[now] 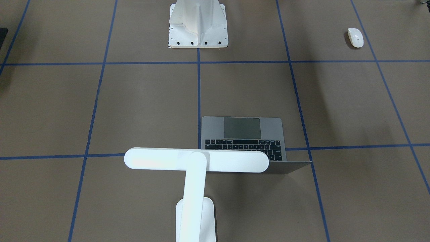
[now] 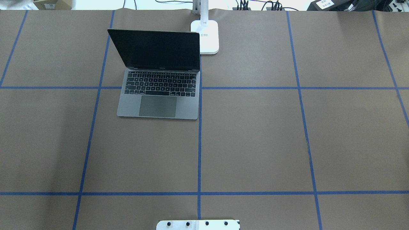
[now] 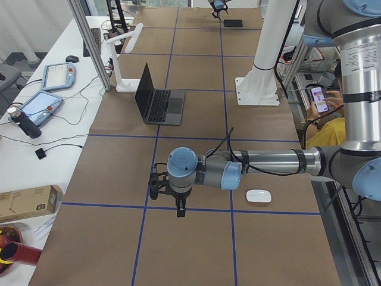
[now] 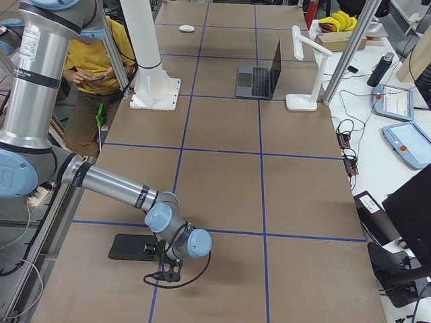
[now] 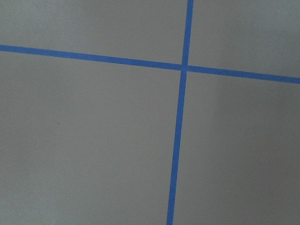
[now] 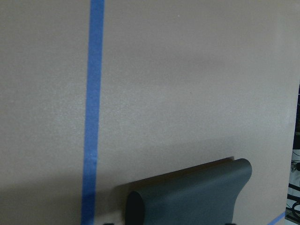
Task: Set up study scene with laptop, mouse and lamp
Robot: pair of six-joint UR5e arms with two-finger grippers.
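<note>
We find the slim space-grey metal laptop (image 2: 158,95) standing open in the upper left-centre of the overhead view, its dark screen raised. The large white desk lamp with the long bar head (image 1: 196,160) stands just beside the laptop's far right corner, so these two look placed. The small glossy white oval mouse (image 1: 355,37) is the piece left over. It lies alone in the upper right of the front-facing view, well apart from the laptop.

In the left-end view the left gripper (image 3: 168,199) hangs high over bare brown paper at lower centre, with the mouse near it on the right, close to the forearm. The right gripper (image 4: 168,269) sits low at the bottom left of the right-end view, just beside a thick black object (image 4: 131,247). Only the side cameras show the fingers, but both pairs of jaws stand open, and neither holds anything.

We judge the mouse to be the risk from here. Its smooth rounded shell gives two fingers little to bite on, so an off-centre pinch could squirt it sideways. A low swing of the forearm might also sweep it along the table. A carry toward the laptop brings a further danger: the raised lid and the tall lamp stand close together, and a brush from the wrist could fold the screen or tip the lamp.
</note>
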